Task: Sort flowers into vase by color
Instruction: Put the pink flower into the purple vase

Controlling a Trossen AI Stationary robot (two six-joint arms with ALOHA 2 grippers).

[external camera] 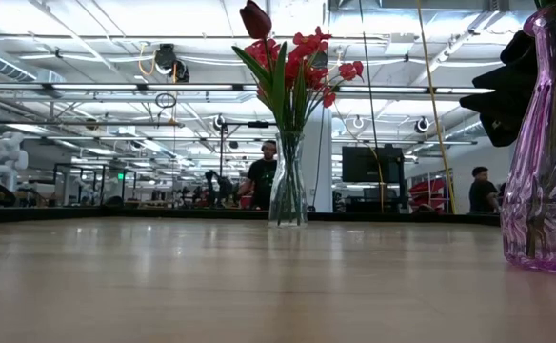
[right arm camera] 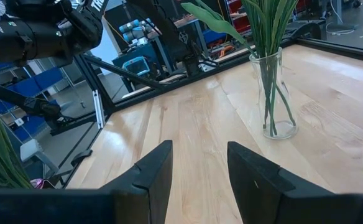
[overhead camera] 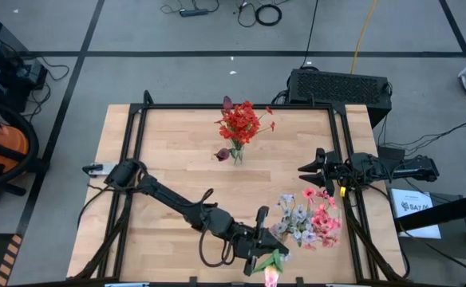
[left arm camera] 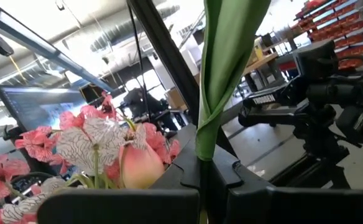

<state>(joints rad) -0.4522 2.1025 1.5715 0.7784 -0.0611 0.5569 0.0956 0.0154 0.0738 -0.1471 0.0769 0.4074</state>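
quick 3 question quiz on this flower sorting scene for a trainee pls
1. True or false: the left gripper is shut on a pink flower by its green stem.
2. Which flowers fill the clear vase? A) red flowers B) white C) yellow
3. Fill in: the right gripper is ____ and holds nothing.

Key: 1 true; 2 A; 3 open
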